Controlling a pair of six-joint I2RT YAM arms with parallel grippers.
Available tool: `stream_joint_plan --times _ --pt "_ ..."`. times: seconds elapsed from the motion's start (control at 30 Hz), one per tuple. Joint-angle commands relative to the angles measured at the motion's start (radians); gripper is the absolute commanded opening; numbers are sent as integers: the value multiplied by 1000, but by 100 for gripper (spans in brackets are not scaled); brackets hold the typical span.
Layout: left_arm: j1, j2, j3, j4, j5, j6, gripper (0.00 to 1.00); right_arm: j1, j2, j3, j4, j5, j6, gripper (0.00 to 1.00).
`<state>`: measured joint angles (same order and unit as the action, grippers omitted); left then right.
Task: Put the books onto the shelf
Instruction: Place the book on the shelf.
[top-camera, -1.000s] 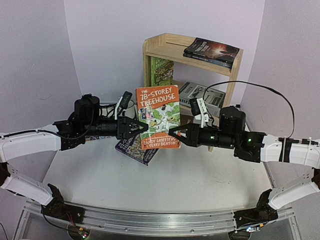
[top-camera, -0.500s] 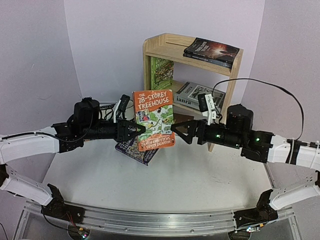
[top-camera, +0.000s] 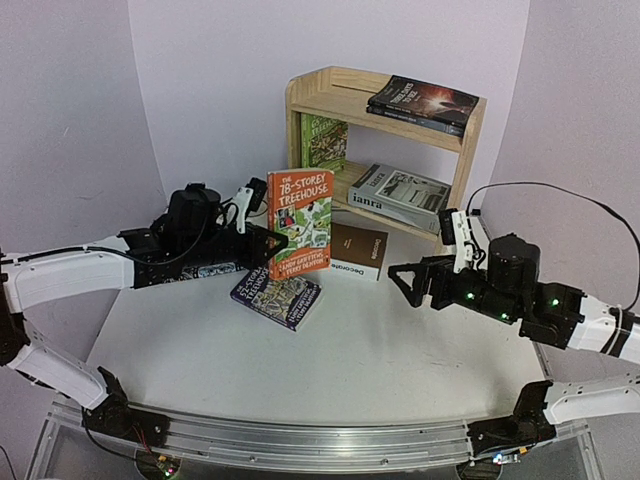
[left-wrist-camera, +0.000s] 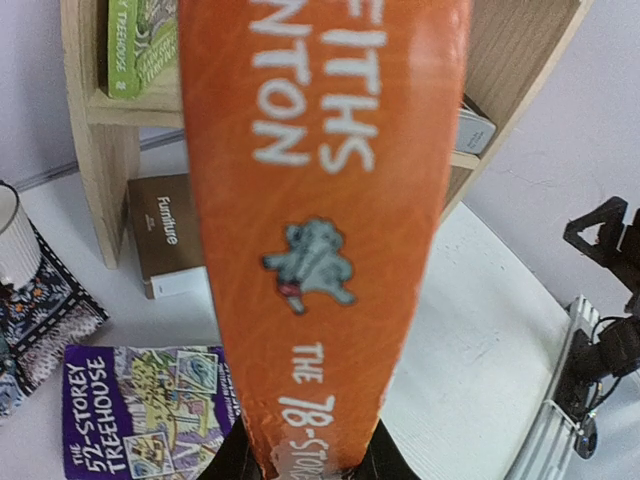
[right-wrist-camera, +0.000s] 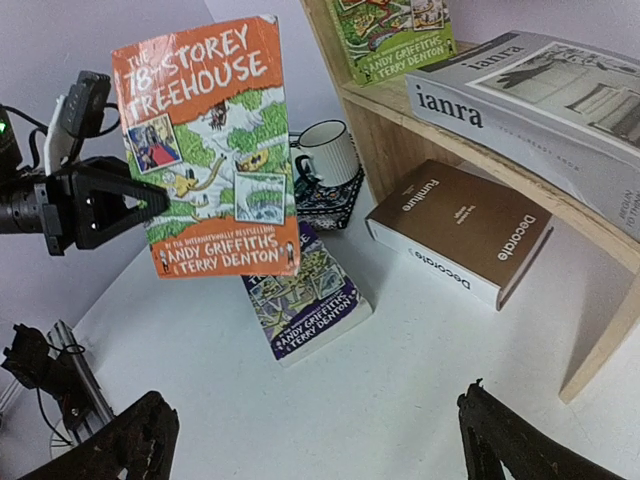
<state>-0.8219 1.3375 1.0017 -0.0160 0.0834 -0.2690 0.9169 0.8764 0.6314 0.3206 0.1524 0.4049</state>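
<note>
overhead, the left gripper (top-camera: 268, 243) pinches the orange book (top-camera: 300, 225) upright by its edge, aloft in front of the shelf (top-camera: 335, 95); the right gripper (top-camera: 405, 280) gapes wide, empty — well apart from it. left wrist: the orange spine fills the view, a purple book (left-wrist-camera: 140, 410) lying flat below. right wrist: spread fingers (right-wrist-camera: 130, 440) hold nothing.

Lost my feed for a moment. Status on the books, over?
Left gripper shut on orange book, upright above table. Right gripper open, empty, apart from it. Decorate book and purple book lie flat on table before shelf.
</note>
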Motion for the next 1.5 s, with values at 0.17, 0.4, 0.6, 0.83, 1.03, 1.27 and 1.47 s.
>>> stream_joint_plan --times 0.17,0.4,0.6,0.83,1.03,1.27,1.47 --pt "-2 88 232 115 -191 147 0 3 -119 -51 7 80 -48 98" --pt "-2 182 339 115 -226 149 0 3 -152 -48 -41 56 -74 98" --pt "-2 236 384 115 -258 122 0 2 -190 -47 -85 53 -81 98" --pt "-2 263 419 115 -287 130 0 2 -232 -55 -90 62 -95 98" --pt "-2 271 446 115 -300 140 0 3 -226 -55 -94 61 -101 98" --pt "-1 290 479 116 -314 160 0 2 -219 -47 -94 66 -102 98" --pt "-1 311 485 151 -332 169 0 2 -217 -24 -94 68 -117 98"
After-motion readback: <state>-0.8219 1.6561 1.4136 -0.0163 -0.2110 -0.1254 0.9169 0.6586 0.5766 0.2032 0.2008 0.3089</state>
